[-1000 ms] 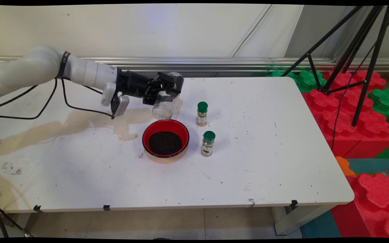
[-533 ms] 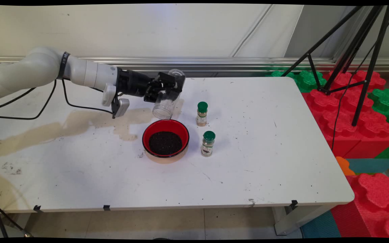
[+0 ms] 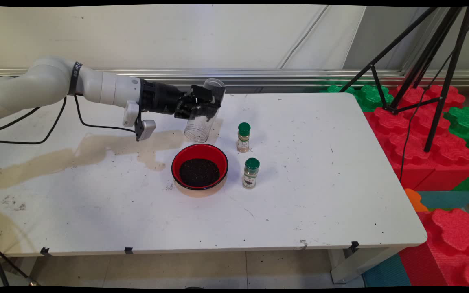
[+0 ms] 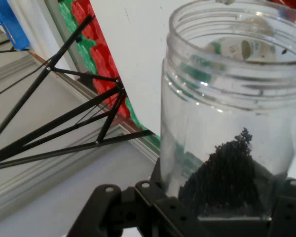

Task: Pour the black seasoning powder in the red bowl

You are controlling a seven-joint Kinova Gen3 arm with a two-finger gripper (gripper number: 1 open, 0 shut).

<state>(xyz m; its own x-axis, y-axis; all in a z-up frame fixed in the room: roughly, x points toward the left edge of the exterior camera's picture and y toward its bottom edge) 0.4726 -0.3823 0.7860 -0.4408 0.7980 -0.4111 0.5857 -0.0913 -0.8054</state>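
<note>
Currently, a clear plastic jar is clamped in the end effector, which is carried well above the surface at the tip of the white arm reaching in from the left. The jar is held tilted, its open mouth turned down and toward the camera, its closed base raised toward the wall. In the hand view the jar is seen filling the space between the black fingers, with a small heap of dark granules lodged against its lower side by the end effector.

Just below the jar's mouth and slightly nearer the camera, a red bowl is set on the surface, and a layer of dark granules is seen inside it. The jar and the bowl are not in contact.

To the right of the end effector, 2 small spice bottles with green caps are stood upright on the surface: 1 just beyond the bowl's far right rim, the other just beside the bowl's right side. Neither bottle is touched by the end effector.

Under the arm, to the left of the end effector, the arm's brownish shadow is spread across the surface. Black cables are hung from the arm above it.
</note>
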